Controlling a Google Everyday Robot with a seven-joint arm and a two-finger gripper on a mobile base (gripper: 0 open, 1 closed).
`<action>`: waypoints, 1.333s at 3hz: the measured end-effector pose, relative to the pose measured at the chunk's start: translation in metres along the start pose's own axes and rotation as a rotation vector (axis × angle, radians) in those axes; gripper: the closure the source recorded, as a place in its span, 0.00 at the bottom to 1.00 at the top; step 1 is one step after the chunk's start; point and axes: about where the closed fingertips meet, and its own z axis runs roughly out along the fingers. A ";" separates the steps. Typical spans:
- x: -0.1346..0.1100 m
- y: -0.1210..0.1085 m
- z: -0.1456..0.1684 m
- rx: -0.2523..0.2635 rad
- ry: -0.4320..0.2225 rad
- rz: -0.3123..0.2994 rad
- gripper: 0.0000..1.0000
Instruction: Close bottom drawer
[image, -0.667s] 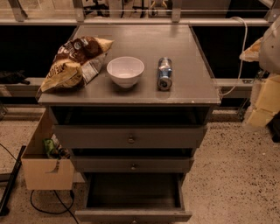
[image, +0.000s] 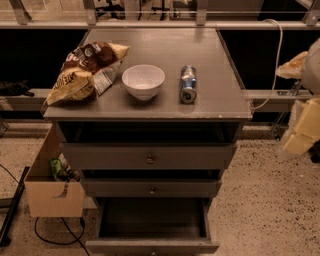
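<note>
The bottom drawer (image: 151, 245) of the grey cabinet is pulled out towards me. Its dark box interior (image: 152, 217) is open to view and its flat front panel runs along the lower edge of the view. The narrow middle drawer (image: 151, 189) and the taller top drawer (image: 149, 157) above it each stand out a little. My gripper (image: 301, 131) shows as pale, blurred arm parts at the far right edge. It hangs higher than the top drawer and well apart from the cabinet, touching nothing.
On the cabinet top (image: 210, 105) lie a chip bag (image: 85, 72), a white bowl (image: 143, 81) and a can on its side (image: 188, 84). A cardboard box (image: 50, 187) stands on the floor to the left, with cables beside it. A white cable (image: 275, 65) hangs at the right.
</note>
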 end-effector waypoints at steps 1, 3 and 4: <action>0.010 0.027 0.020 -0.040 -0.134 0.077 0.00; 0.021 0.070 0.049 -0.075 -0.302 0.126 0.49; 0.033 0.079 0.062 -0.068 -0.323 0.103 0.72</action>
